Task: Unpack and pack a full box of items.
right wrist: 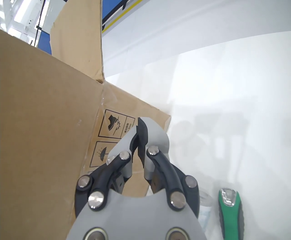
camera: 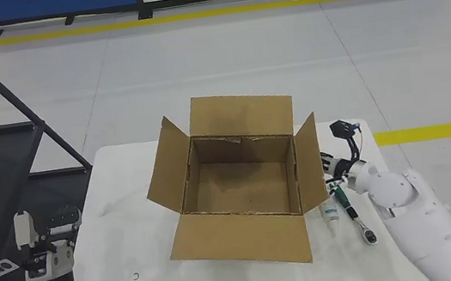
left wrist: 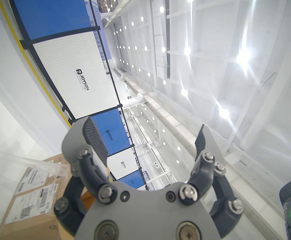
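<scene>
1. At the centre of the table (camera: pixel 135 240), the box (camera: pixel 240 182) stands with its flaps spread, giving access from above.
2. Right pincer (right wrist: pixel 142 127), fingers together and holding nothing, sits beside the box wall, near the green-handled tool (right wrist: pixel 230 213).
3. Left pincer (left wrist: pixel 147 127), fingers apart, points upward, apparently parked.

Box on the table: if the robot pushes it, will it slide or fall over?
The box looks empty inside, so it is probably light. It sits wide and low on the smooth table, so a push would likely slide it, not tip it. Its flaps stick out loose and would probably bend if pushed.
</scene>
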### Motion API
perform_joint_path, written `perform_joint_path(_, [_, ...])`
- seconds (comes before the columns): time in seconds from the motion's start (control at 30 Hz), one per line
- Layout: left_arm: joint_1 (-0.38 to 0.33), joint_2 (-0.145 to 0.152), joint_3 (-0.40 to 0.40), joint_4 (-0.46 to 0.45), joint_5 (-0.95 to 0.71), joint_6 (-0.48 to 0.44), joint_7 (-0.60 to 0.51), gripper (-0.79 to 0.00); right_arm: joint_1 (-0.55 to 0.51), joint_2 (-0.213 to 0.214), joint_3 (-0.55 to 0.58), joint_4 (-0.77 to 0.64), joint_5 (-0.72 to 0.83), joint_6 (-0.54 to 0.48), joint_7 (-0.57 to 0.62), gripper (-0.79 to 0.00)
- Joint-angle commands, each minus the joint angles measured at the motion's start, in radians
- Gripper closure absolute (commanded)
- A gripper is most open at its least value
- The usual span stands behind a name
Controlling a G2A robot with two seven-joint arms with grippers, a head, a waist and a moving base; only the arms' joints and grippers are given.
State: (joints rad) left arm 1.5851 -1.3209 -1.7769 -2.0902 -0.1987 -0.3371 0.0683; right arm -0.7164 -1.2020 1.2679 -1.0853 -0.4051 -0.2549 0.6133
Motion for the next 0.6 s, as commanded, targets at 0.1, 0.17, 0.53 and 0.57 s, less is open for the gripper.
perform_joint_path(0.1, [0.000,0.000,0.000,0.000,0.000,0.000,0.000,-0.785,0.036,-0.005,-0.027,0.062,0.024,-0.092,0.033,0.000])
perform_joint_path(0.17, [0.000,0.000,0.000,0.000,0.000,0.000,0.000,-0.785,0.044,-0.007,-0.039,0.077,0.032,-0.123,0.043,0.000])
perform_joint_path(0.53, [0.000,0.000,0.000,0.000,0.000,0.000,0.000,-0.785,0.085,-0.023,-0.105,0.139,0.044,-0.242,0.038,0.000])
perform_joint_path(0.57, [0.000,0.000,0.000,0.000,0.000,0.000,0.000,-0.785,0.089,-0.024,-0.109,0.144,0.042,-0.248,0.039,0.000])
